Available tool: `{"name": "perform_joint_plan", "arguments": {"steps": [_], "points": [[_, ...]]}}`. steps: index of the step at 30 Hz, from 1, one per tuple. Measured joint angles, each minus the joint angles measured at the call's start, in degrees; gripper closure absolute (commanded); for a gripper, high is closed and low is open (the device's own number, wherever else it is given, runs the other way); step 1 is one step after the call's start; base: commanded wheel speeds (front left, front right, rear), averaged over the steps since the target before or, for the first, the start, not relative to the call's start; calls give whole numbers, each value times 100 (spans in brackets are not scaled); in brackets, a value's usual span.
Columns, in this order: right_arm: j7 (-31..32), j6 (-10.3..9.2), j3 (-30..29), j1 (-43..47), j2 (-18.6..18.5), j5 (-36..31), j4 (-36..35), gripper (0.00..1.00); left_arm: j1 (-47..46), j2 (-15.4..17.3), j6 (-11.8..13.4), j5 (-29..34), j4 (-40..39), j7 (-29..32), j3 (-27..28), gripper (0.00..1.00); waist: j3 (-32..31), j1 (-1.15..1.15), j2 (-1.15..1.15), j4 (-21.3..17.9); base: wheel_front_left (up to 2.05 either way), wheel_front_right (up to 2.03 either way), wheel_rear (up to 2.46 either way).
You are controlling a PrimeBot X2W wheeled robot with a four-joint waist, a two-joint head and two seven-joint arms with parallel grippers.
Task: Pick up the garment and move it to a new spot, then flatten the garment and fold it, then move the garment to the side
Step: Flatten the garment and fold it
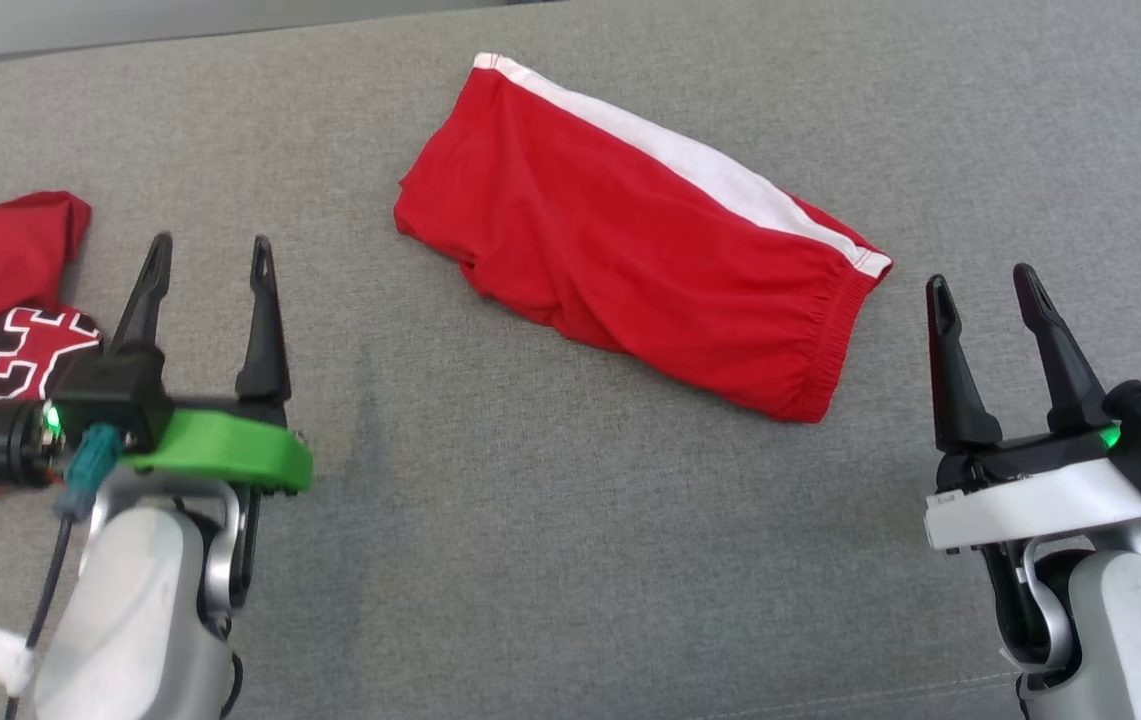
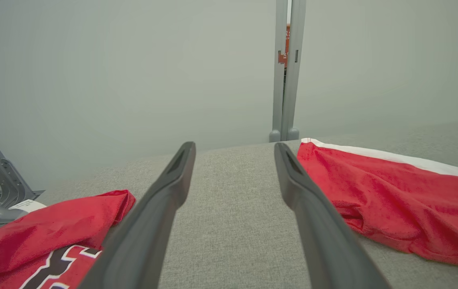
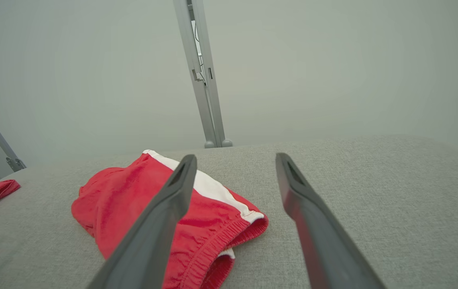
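Grey woven fabric [image 1: 570, 520] covers the work surface on which both pincers hover. The left gripper [image 1: 211, 242], on a green bracket, holds its two dark fingers spread apart over bare cloth with nothing between them. The right gripper [image 1: 980, 276], on a white bracket, stands just as wide and just as empty, its tips close to the waistband end of the red shorts [image 1: 620, 240].

The shorts lie crumpled between the two arms, towards the far side of the surface, with a white side stripe [image 1: 710, 165] along their far edge and the gathered elastic waist turned to the robot's right.

A red jersey [image 1: 0, 270] lies bunched beside the left gripper at the surface's left edge. It carries black numerals edged in white, one reading as a 3. A white tag [image 2: 28, 205] by it is too small to read. Pale wall panels joined by a grey metal post [image 2: 287, 80] rise behind.
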Motion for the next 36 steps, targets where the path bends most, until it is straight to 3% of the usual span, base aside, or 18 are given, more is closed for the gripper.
{"name": "perform_joint_plan", "arguments": {"steps": [6, 11, 22, 23, 24, 25, 36], "points": [[-16, 0, 138, -289, 24, -54, -22, 0, -1329, -14, -512, -56, 730, 671, -341, 0, 369, 0, 0, -63, 0, 0, 0], [-131, 0, 289, -472, 99, -43, 121, 0, -2182, -86, -850, -212, 1886, 1314, -569, 0, 660, 0, 0, -238, 0, 0, 0], [-341, 0, 328, -566, 169, 46, 481, 0, -2930, -94, -1105, -494, 3449, 1873, -1026, 0, 960, 0, 0, -694, 0, 0, 0], [-344, 0, 328, -578, 174, 47, 497, 0, -2980, -94, -1106, -555, 3526, 1933, -1050, 52, 967, 0, 0, -709, 0, 0, 0], [-347, 0, 327, -589, 177, 53, 512, 0, -3026, -94, -1118, -615, 3590, 1961, -1079, 92, 971, 0, 0, -721, 0, 0, 0], [-349, 0, 328, -597, 178, 53, 532, 0, -3064, -94, -1123, -661, 3654, 1961, -1100, 100, 970, 0, 0, -728, 0, 0, 0], [-397, 0, 271, -567, 190, 57, 624, 0, -2760, -52, -1049, -726, 3739, 948, -1152, 100, 780, 0, 0, -671, 0, 0, 0]]}}
